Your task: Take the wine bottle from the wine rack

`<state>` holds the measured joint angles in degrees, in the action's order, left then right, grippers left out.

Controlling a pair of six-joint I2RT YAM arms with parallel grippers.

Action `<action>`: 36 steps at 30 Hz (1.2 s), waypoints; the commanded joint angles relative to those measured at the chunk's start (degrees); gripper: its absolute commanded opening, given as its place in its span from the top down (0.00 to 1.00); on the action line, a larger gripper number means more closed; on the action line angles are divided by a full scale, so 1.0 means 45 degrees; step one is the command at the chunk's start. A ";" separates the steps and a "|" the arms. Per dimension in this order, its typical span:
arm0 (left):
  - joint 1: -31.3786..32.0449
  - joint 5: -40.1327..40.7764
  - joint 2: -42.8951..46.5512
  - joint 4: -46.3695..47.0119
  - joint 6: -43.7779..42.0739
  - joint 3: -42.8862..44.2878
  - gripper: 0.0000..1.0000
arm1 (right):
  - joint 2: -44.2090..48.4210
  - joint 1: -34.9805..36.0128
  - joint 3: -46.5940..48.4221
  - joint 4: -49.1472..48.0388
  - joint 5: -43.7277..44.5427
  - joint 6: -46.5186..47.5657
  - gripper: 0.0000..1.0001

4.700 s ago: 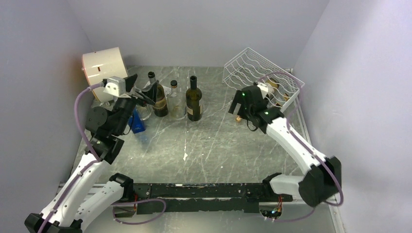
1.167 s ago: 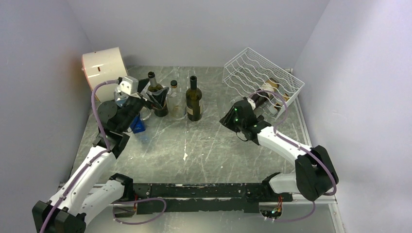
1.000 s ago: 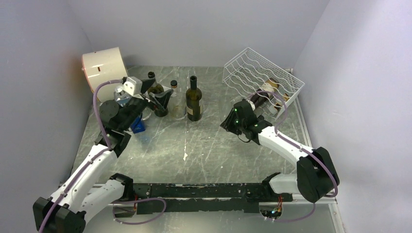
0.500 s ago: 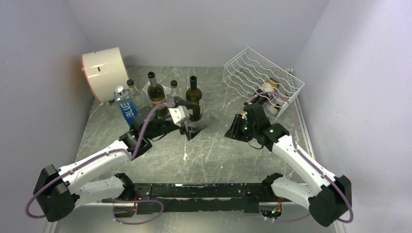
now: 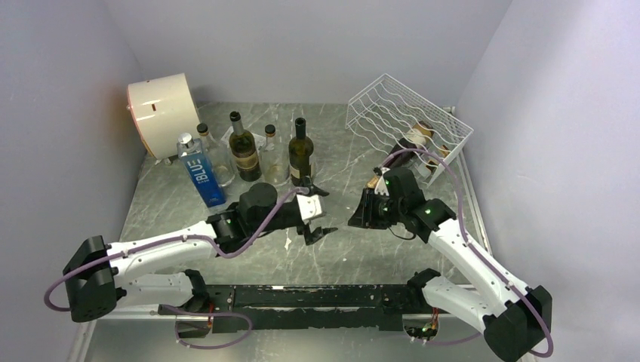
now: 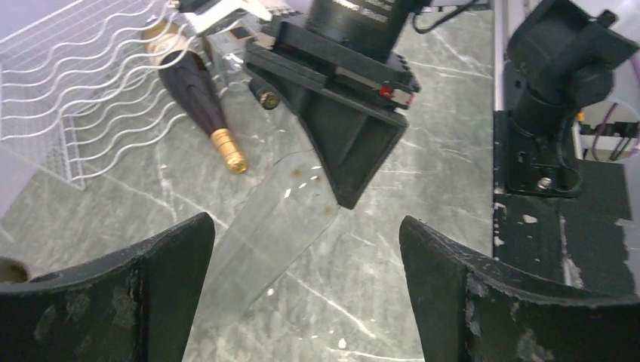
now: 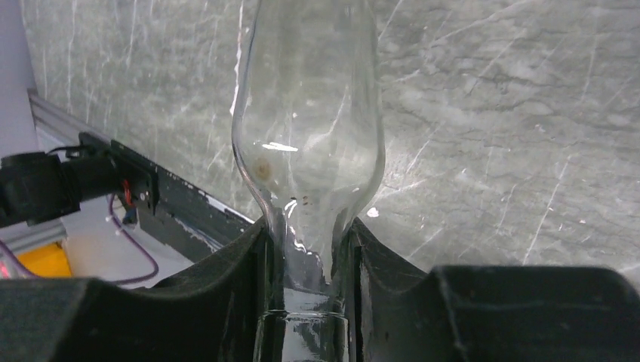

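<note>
- One clear wine bottle (image 7: 309, 136) is already out of the wine rack (image 5: 392, 102). It hangs tilted over the middle of the table (image 5: 340, 249), well apart from the rack.
- The right gripper (image 7: 309, 241) pinches it at the neck, with both fingers pressed on the glass.
- The left gripper (image 6: 306, 226) has its fingers spread wide and faces the bottle's base; as far as I see, it does not touch it.
- Whether the base rests on the table, I cannot tell.
- I judge the removal itself is done. What is left is to hand over the bottle or set it down.
- One dark bottle (image 6: 200, 94) with gold foil lies at the rack's front, neck pointing out.
</note>
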<state>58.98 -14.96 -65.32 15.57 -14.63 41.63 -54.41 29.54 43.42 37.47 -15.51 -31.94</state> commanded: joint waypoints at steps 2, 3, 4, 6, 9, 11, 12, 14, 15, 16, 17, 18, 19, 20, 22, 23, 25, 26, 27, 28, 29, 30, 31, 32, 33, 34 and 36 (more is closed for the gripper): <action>0.1418 0.1654 -0.0455 -0.1115 -0.0486 0.0582 0.04 | 0.0517 -0.0004 0.0172 -0.0039 -0.1510 0.0845 1.00; 0.1746 0.2017 -0.0701 -0.1406 -0.0655 0.0753 0.04 | 0.0537 -0.0017 0.0119 -0.0074 -0.1947 0.0875 1.00; 0.1950 0.2292 -0.0951 -0.1566 -0.0850 0.0926 0.04 | 0.0557 -0.0013 0.0049 -0.0157 -0.2333 0.0884 1.00; 0.2193 0.2792 -0.1432 -0.1571 -0.1214 0.1150 0.04 | 0.0622 0.0010 -0.0107 -0.0234 -0.2727 0.0940 1.00; 0.2328 0.3275 -0.2079 -0.1341 -0.1798 0.1348 0.04 | 0.0611 0.0006 -0.0124 -0.0061 -0.2936 0.1178 1.00; 0.2342 0.3403 -0.2507 -0.1334 -0.2220 0.1507 0.03 | 0.0641 0.0016 -0.0042 0.0019 -0.3064 0.1279 1.00; 0.2333 0.3493 -0.2725 -0.1349 -0.2479 0.1552 0.02 | 0.0704 0.0013 -0.0049 -0.0001 -0.3159 0.1303 1.00; 0.2342 0.3824 -0.3223 -0.1366 -0.2954 0.1583 0.00 | 0.0810 0.0016 0.0002 0.0081 -0.3229 0.1445 1.00; 0.2337 0.4007 -0.3439 -0.1314 -0.3124 0.1562 0.00 | 0.0804 0.0003 0.0044 0.0182 -0.3267 0.1519 1.00; 0.2342 0.4228 -0.3627 -0.1198 -0.3226 0.1549 0.00 | 0.0830 0.0013 0.0088 0.0290 -0.3331 0.1609 1.00; 0.2342 0.4365 -0.3795 -0.1037 -0.3305 0.1536 0.00 | 0.0838 0.0017 0.0113 0.0394 -0.3400 0.1679 1.00; 0.2342 0.4387 -0.3962 -0.0921 -0.3456 0.1510 0.01 | 0.0851 0.0001 0.0134 0.0468 -0.3473 0.1734 1.00; 0.2342 0.4415 -0.4110 -0.0756 -0.3600 0.1489 0.01 | 0.0892 0.0013 0.0112 0.0516 -0.3527 0.1755 1.00; 0.2342 0.4435 -0.4304 -0.0681 -0.3713 0.1538 0.01 | 0.0946 0.0007 0.0097 0.0542 -0.3558 0.1765 1.00; 0.2342 0.4494 -0.4659 -0.0797 -0.3864 0.1776 0.05 | 0.1057 0.0014 0.0043 0.0466 -0.3645 0.1728 1.00; 0.2342 0.4667 -0.4842 -0.0847 -0.3900 0.1923 0.11 | 0.1088 0.0017 0.0013 0.0416 -0.3693 0.1728 1.00; 0.2342 0.5067 -0.5006 -0.0937 -0.3855 0.2175 0.28 | 0.1132 0.0016 0.0032 0.0457 -0.3595 0.1705 1.00; 0.2340 0.5220 -0.4973 -0.0906 -0.3743 0.2245 0.36 | 0.1149 0.0018 0.0097 0.0520 -0.3486 0.1722 1.00; 0.2337 0.5344 -0.4866 -0.0785 -0.3636 0.2189 0.41 | 0.1144 0.0015 0.0183 0.0606 -0.3321 0.1727 0.99; 0.2332 0.5474 -0.4729 -0.0609 -0.3525 0.2082 0.46 | 0.1160 0.0003 0.0277 0.0631 -0.3188 0.1735 0.89; 0.2326 0.5608 -0.4567 -0.0441 -0.3379 0.1976 0.50 | 0.1238 0.0011 0.0359 0.0610 -0.3045 0.1733 0.71; 0.2323 0.5695 -0.4381 -0.0322 -0.3222 0.1850 0.56 | 0.1343 0.0005 0.0440 0.0544 -0.2917 0.1672 0.54; 0.2323 0.5818 -0.4197 -0.0205 -0.2951 0.1705 0.61 | 0.1522 0.0011 0.0544 0.0435 -0.2803 0.1548 0.41; 0.2323 0.5965 -0.3907 0.0040 -0.2707 0.1521 0.67 | 0.1618 0.0002 0.0671 0.0304 -0.2635 0.1439 0.32; 0.2323 0.6187 -0.3743 0.0183 -0.2425 0.1273 0.70 | 0.1698 0.0001 0.0823 0.0225 -0.2314 0.1294 0.26; 0.2306 0.6378 -0.3402 0.0460 -0.2145 0.1054 0.75 | 0.1723 0.0008 0.1052 0.0224 -0.1773 0.1063 0.20; 0.2289 0.6928 -0.2834 0.0850 -0.1598 0.0538 0.81 | 0.1758 -0.0013 0.1565 0.0313 -0.0515 0.0684 0.09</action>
<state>69.67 9.30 -83.48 12.32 -27.07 47.13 -48.25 29.34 44.99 41.28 -24.84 -25.89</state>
